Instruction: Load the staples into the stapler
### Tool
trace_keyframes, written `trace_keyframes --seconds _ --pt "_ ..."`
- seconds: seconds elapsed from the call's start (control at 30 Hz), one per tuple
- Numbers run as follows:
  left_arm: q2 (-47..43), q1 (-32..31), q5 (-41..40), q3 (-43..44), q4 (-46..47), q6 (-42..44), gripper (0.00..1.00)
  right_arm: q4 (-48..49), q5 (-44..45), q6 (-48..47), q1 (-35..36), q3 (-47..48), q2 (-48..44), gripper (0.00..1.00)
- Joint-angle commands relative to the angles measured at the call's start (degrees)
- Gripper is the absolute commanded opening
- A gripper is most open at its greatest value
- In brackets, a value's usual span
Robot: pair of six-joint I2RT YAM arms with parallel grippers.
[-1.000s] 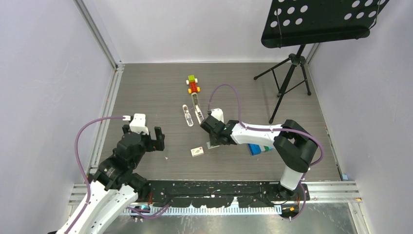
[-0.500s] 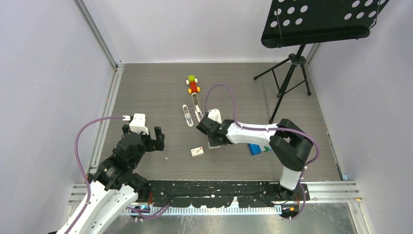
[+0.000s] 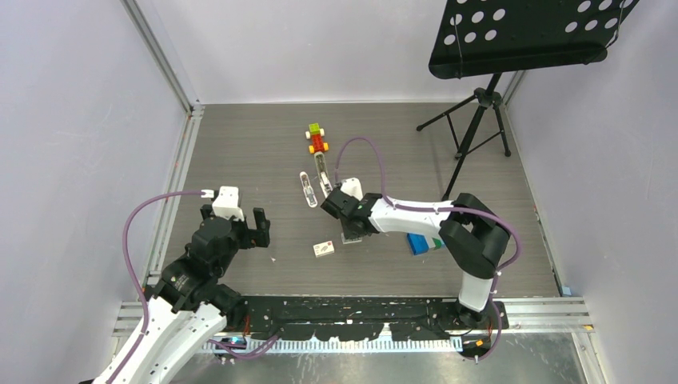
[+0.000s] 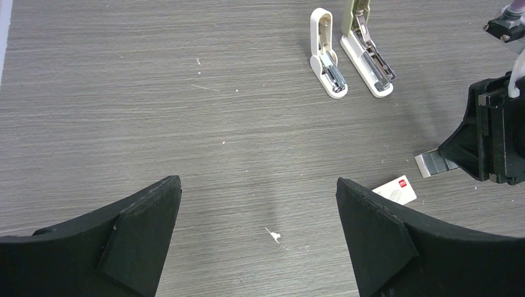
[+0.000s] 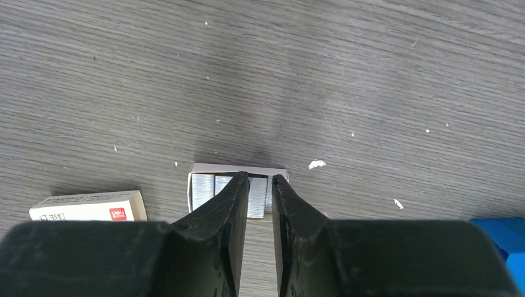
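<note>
Silvery staples [image 5: 257,198] lie in blocks in a small open white tray [image 5: 238,167] on the floor [image 3: 349,237]. My right gripper [image 5: 259,179] [image 3: 348,230] points down into it. Its jaws stand narrowly apart, with one block between the tips; whether they pinch it does not show. The white carton [image 5: 86,207] [image 3: 324,249] [image 4: 396,190] with a red mark lies just left of the tray. The stapler [image 3: 324,180] [image 4: 366,55] lies swung open farther back. My left gripper [image 4: 257,180] [image 3: 236,218] hangs wide open over bare floor, holding nothing.
A shorter white stapler-like object [image 3: 307,190] [image 4: 327,59] lies beside the stapler. A coloured toy-brick piece [image 3: 317,138] sits behind them. A blue box [image 3: 424,244] [image 5: 501,238] lies under the right forearm. A black music stand [image 3: 480,120] stands at the back right.
The right gripper has slid a little to the left over the staple tray, and its jaw gap narrowed slightly. The left arm has not moved.
</note>
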Motion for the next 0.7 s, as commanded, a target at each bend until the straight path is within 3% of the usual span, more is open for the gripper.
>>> trace_keyframes --seconds 0.0,0.67 --pt "-0.4 0.3 0.0 -0.1 2.4 0.5 0.98 -3.5 -4.7 0.7 -0.2 -0.5 3.2 0.27" --pt "-0.1 0.4 0.1 -0.1 2.6 0.6 0.98 -5.4 -5.0 3.7 -2.1 2.6 8.9 0.23"
